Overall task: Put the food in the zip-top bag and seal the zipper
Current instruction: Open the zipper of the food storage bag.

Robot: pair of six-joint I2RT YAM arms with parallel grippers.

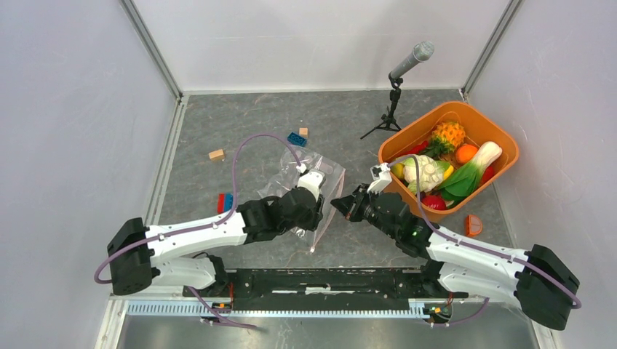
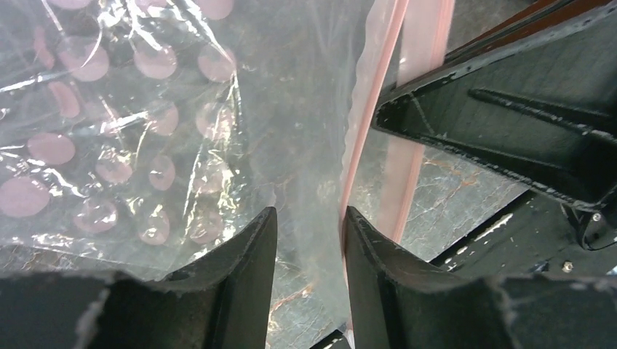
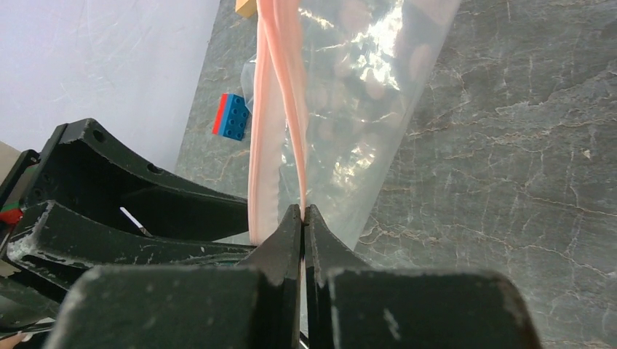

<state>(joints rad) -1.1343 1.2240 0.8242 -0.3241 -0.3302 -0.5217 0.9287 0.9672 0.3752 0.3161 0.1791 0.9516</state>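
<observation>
The zip-top bag [image 1: 287, 182] is held up above the grey surface [image 1: 218, 123] between the two arms, its dotted film spreading left. Its pink zipper [image 3: 280, 109] runs along the edge nearest the right arm. The right hand [image 3: 303, 218] is clamped on that strip, fingers pressed together with the pink band caught between them. The left hand [image 2: 309, 240] sits just beside it with its fingers a little apart. Clear film fills the gap, and the strip runs along the inner face of one finger. The food [image 1: 436, 171] is heaped in the orange basket [image 1: 509, 145] to the right, well apart from the bag. A blue and red brick [image 3: 231, 116] lies to the left of the bag.
</observation>
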